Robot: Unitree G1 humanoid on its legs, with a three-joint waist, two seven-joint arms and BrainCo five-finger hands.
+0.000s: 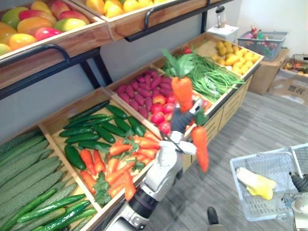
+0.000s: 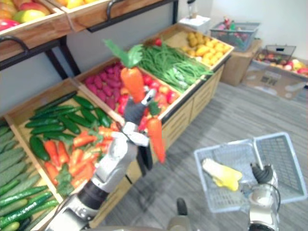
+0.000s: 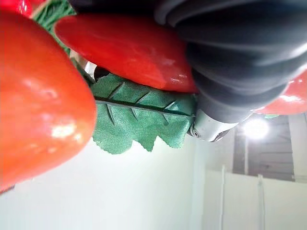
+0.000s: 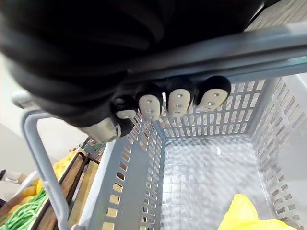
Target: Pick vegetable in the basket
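Farthest left lie pale green cucumbers, and the next crate holds dark cucumbers behind a heap of loose carrots. Above that crate's front right corner the left hand is raised, its fingers curled round the upper carrot. This carrot stands nearly upright, long axis vertical, green leaves at the top and narrow end down in the grasp. Just to its right the lower carrot hangs with its leafy top at the hand and its tip pointing down over the stand's front edge. The fingers grip this one too. Behind the hand lie purple-red tubers and red fruit, then green beans and yellow produce further right. Bare plank floor separates both carrots from the grey basket, which is low and well apart to the right, with a yellow vegetable inside. The right hand carries it, fingers hooked over the basket's handle.
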